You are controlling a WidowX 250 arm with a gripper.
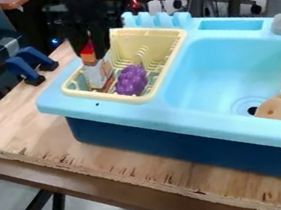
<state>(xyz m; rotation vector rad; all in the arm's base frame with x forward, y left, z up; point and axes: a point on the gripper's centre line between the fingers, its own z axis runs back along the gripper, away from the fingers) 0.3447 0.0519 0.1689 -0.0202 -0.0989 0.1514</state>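
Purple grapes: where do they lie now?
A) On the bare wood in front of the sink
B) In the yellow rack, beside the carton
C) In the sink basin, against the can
B: the grapes sit inside the yellow rack, next to the carton.

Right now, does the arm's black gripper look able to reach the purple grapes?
Probably, from above: the grapes lie uncovered in the rack, though the carton beside them, at the gripper, may crowd it.
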